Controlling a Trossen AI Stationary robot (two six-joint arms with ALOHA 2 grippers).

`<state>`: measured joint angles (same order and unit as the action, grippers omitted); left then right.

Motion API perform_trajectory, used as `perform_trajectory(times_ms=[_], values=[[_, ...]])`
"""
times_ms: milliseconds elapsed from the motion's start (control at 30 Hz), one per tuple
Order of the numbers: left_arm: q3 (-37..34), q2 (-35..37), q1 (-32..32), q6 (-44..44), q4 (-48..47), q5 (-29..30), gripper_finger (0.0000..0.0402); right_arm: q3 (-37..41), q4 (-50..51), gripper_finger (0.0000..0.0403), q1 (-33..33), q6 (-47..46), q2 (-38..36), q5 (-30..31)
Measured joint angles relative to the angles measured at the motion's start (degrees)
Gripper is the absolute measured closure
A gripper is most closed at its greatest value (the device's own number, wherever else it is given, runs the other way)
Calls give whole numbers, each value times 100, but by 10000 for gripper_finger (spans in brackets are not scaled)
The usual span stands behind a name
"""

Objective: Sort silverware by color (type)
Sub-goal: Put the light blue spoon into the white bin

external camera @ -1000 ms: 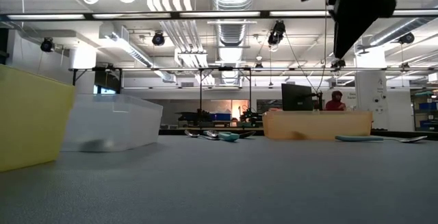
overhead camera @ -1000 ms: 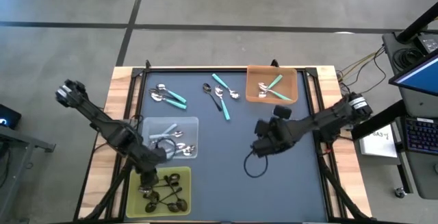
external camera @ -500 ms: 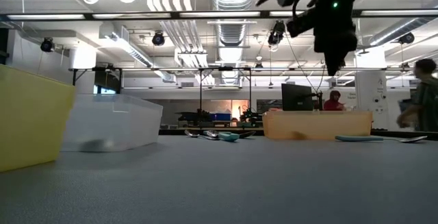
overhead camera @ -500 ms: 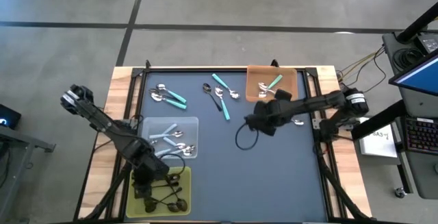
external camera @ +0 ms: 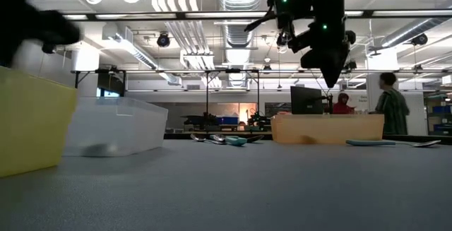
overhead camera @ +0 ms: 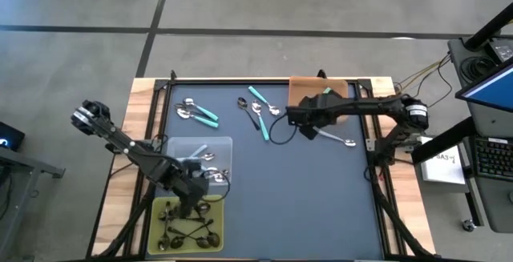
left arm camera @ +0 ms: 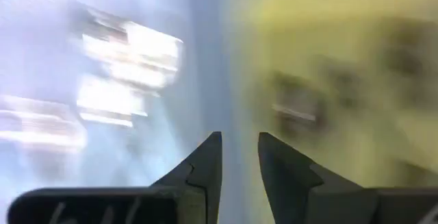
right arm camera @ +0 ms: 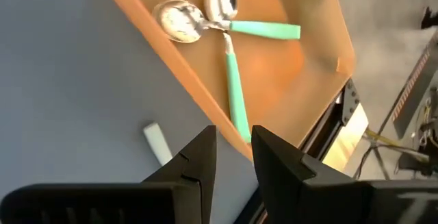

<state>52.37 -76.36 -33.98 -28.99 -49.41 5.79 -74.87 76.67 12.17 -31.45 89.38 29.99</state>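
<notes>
Two teal-handled spoons [right arm camera: 233, 101] lie in the orange tray [overhead camera: 341, 86]. Pale blue spoons [overhead camera: 200, 158] lie in the clear tray [overhead camera: 170, 143], dark metal spoons [overhead camera: 188, 230] in the yellow tray [overhead camera: 156, 214]. Loose on the mat are teal spoons [overhead camera: 202, 114], a teal and dark group [overhead camera: 258, 111] and one pale-handled spoon [overhead camera: 335, 138]. My right gripper [overhead camera: 307, 120] hangs open above the orange tray's near-left edge [right arm camera: 231, 133], with a narrow gap. My left gripper [overhead camera: 192, 196] is open over the border of the clear and yellow trays [left arm camera: 239, 142].
The mat is framed by a black rail [overhead camera: 264, 80] on a wooden table. A loose cable loop [overhead camera: 280, 134] hangs from my right arm. In the low view the orange tray [external camera: 328, 128] and a teal spoon [external camera: 381, 143] lie far off; people stand behind.
My right gripper has swung from the middle of the mat toward the far edge, ending at the orange tray's near-left corner. My left gripper has moved from over the yellow tray toward the right and far side, to the border with the clear tray.
</notes>
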Motion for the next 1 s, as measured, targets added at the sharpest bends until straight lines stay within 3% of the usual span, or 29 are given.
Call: perform_trajectory(times_ms=[100, 167, 267, 467, 633, 800, 1000], values=[[-197, 237, 31, 398, -159, 2468, 319, 16, -12, 319, 247, -176, 26, -118], [-377, 391, 39, 377, -163, 4038, 319, 72, -26, 319, 459, -224, 60, -561], [-579, 580, 37, -27, -150, 5323, 318, 263, -49, 319, 750, -155, 125, -1154], [-1049, 891, 35, -1051, 19, 5494, 318, 662, -77, 319, 1120, -87, 155, -1328], [-1380, 1207, 81, -2367, 276, 5563, 321, 1077, -116, 319, 1271, 13, 155, -2094], [-1618, 1566, 131, -3601, 269, 6110, 324, 1454, -479, 319, 1135, 355, 155, -2748], [-1662, 2127, 365, -3796, 249, 6702, 324, 1953, -1356, 319, 1139, 1235, 153, -2587]])
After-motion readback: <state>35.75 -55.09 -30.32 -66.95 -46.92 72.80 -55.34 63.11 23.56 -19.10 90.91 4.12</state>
